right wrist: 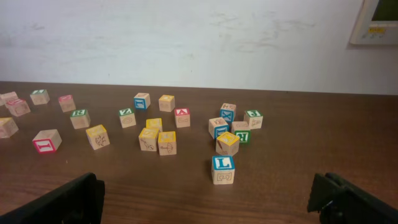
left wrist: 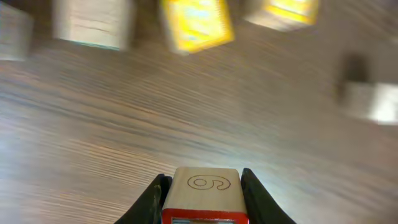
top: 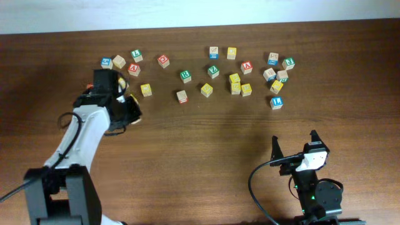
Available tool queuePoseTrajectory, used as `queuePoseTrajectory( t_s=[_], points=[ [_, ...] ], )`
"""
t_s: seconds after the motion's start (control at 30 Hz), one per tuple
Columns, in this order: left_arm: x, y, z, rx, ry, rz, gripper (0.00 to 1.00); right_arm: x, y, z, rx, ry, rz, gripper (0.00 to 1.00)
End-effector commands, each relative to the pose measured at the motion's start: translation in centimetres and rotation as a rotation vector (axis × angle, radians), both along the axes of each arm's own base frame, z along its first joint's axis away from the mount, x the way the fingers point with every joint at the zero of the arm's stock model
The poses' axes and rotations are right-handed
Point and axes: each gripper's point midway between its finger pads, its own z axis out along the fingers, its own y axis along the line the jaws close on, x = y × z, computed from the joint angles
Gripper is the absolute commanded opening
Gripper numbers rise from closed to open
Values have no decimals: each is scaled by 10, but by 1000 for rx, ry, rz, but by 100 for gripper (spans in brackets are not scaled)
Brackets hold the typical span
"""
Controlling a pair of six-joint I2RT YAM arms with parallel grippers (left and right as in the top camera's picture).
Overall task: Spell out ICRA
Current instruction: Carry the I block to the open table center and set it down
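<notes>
Right tool [top: 294,145] is parked at the near edge of the table [top: 206,169], toward the near right corner. Its fingers [right wrist: 65,200] are spread wide, with nothing gripped. In the right wrist view loose letter blocks are seen in the gap.

Left tool [top: 129,107] is located further in, on the left half, roughly midway between the near and far edges. It is pressed onto one block: the held block [left wrist: 202,190] is pinched between two dark fingers [left wrist: 151,200], one on each side face. The pale wood top is engraved with a looped mark, read as 6 or G; which one cannot be told. A red-edged face is turned toward the wrist camera. The held block is lifted off the table, and the left wrist view is heavily blurred.

Blue-framed block [right wrist: 223,169], letter read as L, is found nearest of the loose ones, right of centre. A tight cluster is packed just behind it.

The remaining loose letter blocks [top: 235,79] are scattered in a band along the far edge, from the far left corner area to right of centre. Red, green, blue and yellow frames are seen. A red-framed block [top: 134,69] is placed just beyond the left tool. Most letters are too small to be read in the overhead view.
</notes>
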Motion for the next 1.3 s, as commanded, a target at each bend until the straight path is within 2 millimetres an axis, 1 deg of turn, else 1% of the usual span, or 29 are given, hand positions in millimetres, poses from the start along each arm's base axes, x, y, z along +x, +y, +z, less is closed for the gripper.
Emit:
queuePoseTrajectory(
  t_s=[0.0,0.03,0.07,0.1,0.17,0.2,0.3,0.33,0.37,0.4,0.47,0.53,0.6,0.7,0.83,0.9,0.97,1.1,1.17,1.23,1.27],
  points=[
    [-10,-71,11,-121,-6,-193,26,0,0,-3,-4,5,-2,98],
    [-14,-87,10,-114,-4,-234,26,0,0,-3,-4,5,-2,98],
    [-19,-101,8,-80,2,-233,26,0,0,-3,-4,5,-2,98],
    [-21,-110,7,-32,-4,-218,26,0,0,-3,-4,5,-2,98],
    [-22,-120,7,10,-25,-227,27,0,0,-3,-4,5,-2,98],
    [-22,-136,9,50,-66,-267,27,0,0,-3,-4,5,-2,98],
    [-16,-154,8,70,-120,-304,27,0,0,-3,-4,5,-2,98],
    [-14,-168,3,65,-140,-331,27,0,0,-3,-4,5,-2,98],
    [-12,-175,-3,71,-145,-344,27,0,0,-3,-4,5,-2,98],
    [-11,-178,-11,106,-150,-348,27,0,0,-3,-4,5,-2,98],
    [-10,-173,-25,181,-141,-331,28,0,0,-3,-4,5,-2,98],
    [-14,-173,-45,187,-91,-296,31,0,0,-3,-4,5,-2,98],
    [-16,-171,-56,186,-64,-265,31,0,0,-3,-4,5,-2,98],
    [-12,-164,-55,226,-79,-249,31,0,0,-3,-4,5,-2,98],
    [-13,-165,-55,222,-77,-251,33,0,0,-3,-4,5,-2,98],
    [-13,-169,-55,201,-73,-258,32,0,0,-3,-4,5,-2,98],
    [-13,-168,-55,205,-75,-257,32,0,0,-3,-4,5,-2,98],
    [-6,-165,-50,221,-89,-268,31,0,0,-3,-4,5,-2,99],
    [0,-165,-38,234,-96,-274,34,0,0,-3,-4,5,-2,98],
    [2,-167,-34,232,-97,-274,42,0,0,-3,-4,5,-2,98],
    [2,-167,-33,232,-95,-275,50,0,0,-3,-4,5,-2,98]
  ],
)
